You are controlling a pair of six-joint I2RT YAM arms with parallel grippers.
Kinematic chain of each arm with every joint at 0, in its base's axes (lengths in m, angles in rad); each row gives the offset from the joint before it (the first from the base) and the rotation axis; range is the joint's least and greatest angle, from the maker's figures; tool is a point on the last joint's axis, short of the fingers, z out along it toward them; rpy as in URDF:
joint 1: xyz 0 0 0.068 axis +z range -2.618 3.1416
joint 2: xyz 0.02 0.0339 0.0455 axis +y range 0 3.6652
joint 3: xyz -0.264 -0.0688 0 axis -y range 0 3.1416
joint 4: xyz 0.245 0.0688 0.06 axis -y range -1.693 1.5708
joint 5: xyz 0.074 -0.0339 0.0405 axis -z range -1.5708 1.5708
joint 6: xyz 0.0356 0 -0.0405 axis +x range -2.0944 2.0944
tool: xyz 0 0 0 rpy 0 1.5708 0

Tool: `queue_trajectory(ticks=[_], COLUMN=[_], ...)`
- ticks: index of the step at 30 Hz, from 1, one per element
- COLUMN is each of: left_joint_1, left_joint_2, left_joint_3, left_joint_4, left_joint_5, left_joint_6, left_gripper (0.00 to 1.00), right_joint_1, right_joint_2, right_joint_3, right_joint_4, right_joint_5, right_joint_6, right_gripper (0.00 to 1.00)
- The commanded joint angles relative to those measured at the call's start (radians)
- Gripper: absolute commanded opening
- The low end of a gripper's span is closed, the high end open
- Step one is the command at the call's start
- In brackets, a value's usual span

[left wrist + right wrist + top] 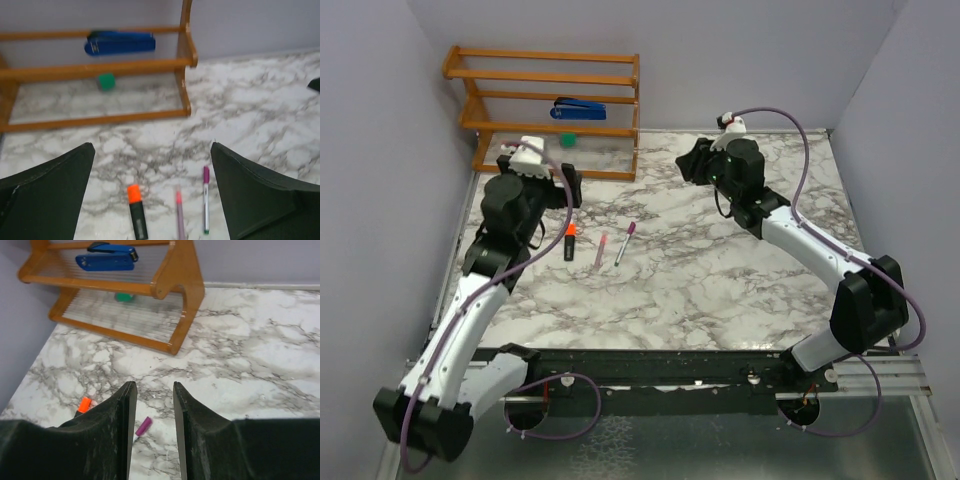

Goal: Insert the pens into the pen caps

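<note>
My left pincer point(152, 150) hangs over the left part of the white, grey-veined marble table top point(720, 290). Its two black fingers are spread wide and there is nothing between them.

Beyond it, in the back left corner, stands an orange-brown wooden rack point(550, 77) with slatted shelves. A blue stapler point(580, 105) lies on one shelf, and a small green block point(567, 141) sits lower down, beneath the stapler.

The pens lie flat on the marble to the right of my left arm, side by side, near one another but not touching. Leftmost is the short thick black marker point(140, 222). The bright orange cap point(132, 193) is at its far end, the end towards the rack, and I cannot tell how firmly it is seated. Next comes the slim pink pen point(180, 222), whose far end is a stronger pink. I cannot make out whether that end is a separate cap. Rightmost is the slim silver-grey pen point(206, 210), slightly slanted, with the magenta-purple cap point(206, 173) at its far end.

My right pincer point(154, 386) is raised over the back right of the table, well apart from the pens and turned towards them. Its fingers are parted only by a narrow gap and grip nothing. In the right wrist view the magenta-purple cap shows through that gap, down on the marble
</note>
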Motion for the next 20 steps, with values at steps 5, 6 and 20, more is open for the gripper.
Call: queue_trajectory(ticks=[5,6,20], left_joint_1=[-0.001,-0.001,-0.001], left_joint_2=[-0.169,-0.163,-0.147], left_joint_3=[-0.170,-0.171,-0.199], left_joint_4=[0.306,0.305,0.328], left_joint_5=[-0.067,-0.063,-0.085], left_joint_6=[0.063,0.063,0.109], left_gripper=[0.99,0.99,0.99], right_joint_1=[0.001,0.001,0.002], right_joint_2=[-0.094,-0.093,-0.072], right_joint_3=[-0.010,-0.004,-0.002], right_joint_4=[-0.126,-0.132,-0.089], right_joint_5=[0.245,0.256,0.199], right_joint_6=[-0.075,-0.079,-0.070], right_gripper=[0.41,0.41,0.37])
